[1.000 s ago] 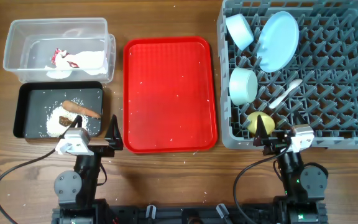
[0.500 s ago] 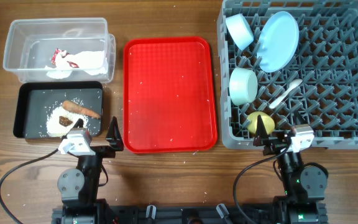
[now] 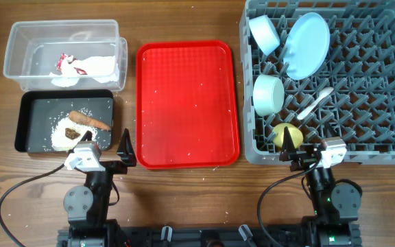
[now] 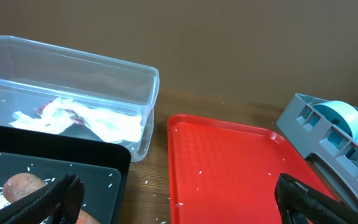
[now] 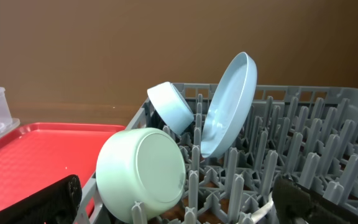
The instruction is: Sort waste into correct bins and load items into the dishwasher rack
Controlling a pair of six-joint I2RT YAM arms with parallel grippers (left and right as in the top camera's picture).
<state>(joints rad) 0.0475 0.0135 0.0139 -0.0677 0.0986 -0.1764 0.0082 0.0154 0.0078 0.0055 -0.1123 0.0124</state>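
idling with left gripper (image 4: pixel 176 204) and right gripper (image 5: pixel 179 202) spread, empty; wrapper (image 3: pixel 70 65) in clear tub (image 3: pixel 19 31), carrot stick (image 3: pixel 89 122) in black tray (image 3: pixel 27 123), plate (image 3: pixel 307 44) and bowls (image 3: pixel 267 94) in rack (image 3: pixel 389 82); seemingly only stray grains (image 4: pixel 199 173) left.

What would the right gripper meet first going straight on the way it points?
Most likely the nearer pale blue bowl, tipped on its side in the dishwasher rack ahead of the right gripper; depth is hard to judge, so a rack peg could come first.
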